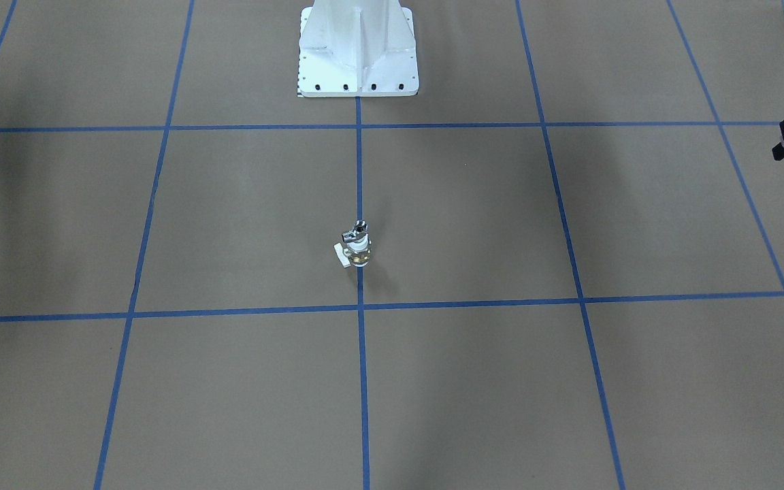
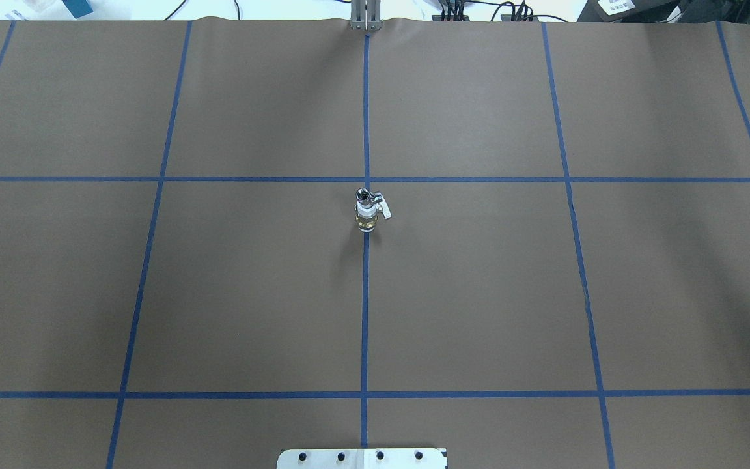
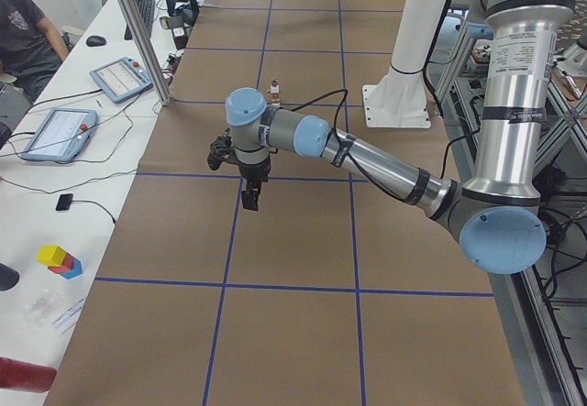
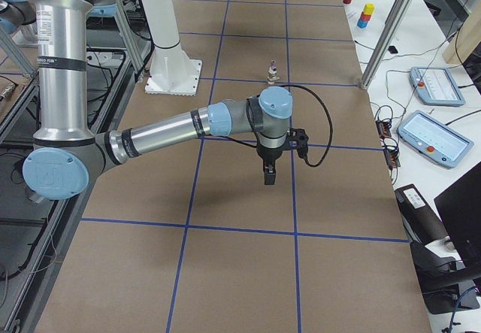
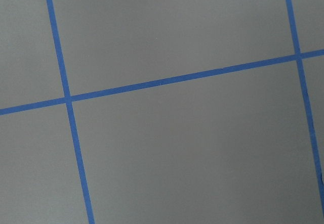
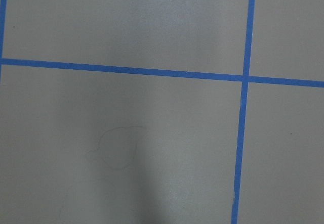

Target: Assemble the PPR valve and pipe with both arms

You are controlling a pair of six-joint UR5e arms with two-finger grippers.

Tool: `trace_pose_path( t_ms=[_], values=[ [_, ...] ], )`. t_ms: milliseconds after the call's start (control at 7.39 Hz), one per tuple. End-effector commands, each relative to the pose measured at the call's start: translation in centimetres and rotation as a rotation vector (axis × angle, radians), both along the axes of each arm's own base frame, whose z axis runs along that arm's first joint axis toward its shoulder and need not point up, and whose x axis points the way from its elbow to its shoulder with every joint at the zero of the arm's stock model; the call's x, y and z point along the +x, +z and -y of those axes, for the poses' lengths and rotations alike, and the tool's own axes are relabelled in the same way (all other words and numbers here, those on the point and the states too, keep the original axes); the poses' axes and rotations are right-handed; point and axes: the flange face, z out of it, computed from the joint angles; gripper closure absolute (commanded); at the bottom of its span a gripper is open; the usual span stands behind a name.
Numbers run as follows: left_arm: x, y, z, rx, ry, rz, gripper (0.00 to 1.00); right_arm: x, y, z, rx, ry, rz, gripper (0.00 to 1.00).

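PPR valve upright, pipe atop, right claw seen from exterior right

- Valve: stands upright on the table, on the centre blue line. It has a white body, a brass band at the foot and a small white tab sticking out sideways.
- Pipe: a shiny silver stub seated on top of the valve, round end up.
- Left arm: stretched high over the table, well apart from the valve, left claw pointing down.
- Right arm: stretched out likewise, right claw pointing down.
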Motion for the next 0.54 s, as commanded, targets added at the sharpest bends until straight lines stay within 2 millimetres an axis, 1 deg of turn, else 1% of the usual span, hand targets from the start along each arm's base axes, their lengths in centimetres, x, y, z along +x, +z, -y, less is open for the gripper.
trace_pose_path(
  t_ms=[0, 135, 270, 406],
  values=[
    [-0.4, -1.16, -0.4, 0.023, -0.007, -0.003, 0.0, -0.03, 0.02, 0.11, 0.002, -0.004, 0.001, 0.01],
    [-0.52, -1.49, -0.56, 0.029, -0.009, -0.003, 0.0, -0.05, -0.15, 0.15, 0.004, -0.004, 0.004, 0.01],
    [-0.75, -1.48, -0.63, 0.028, -0.013, -0.002, 0.0, -0.06, 0.07, 0.18, 0.0, -0.004, 0.003, 0.01],
    [-0.74, -1.26, -0.57, 0.024, -0.013, -0.002, 0.0, -0.08, -0.25, 0.13, 0.005, -0.005, 0.009, 0.01]
  ],
)
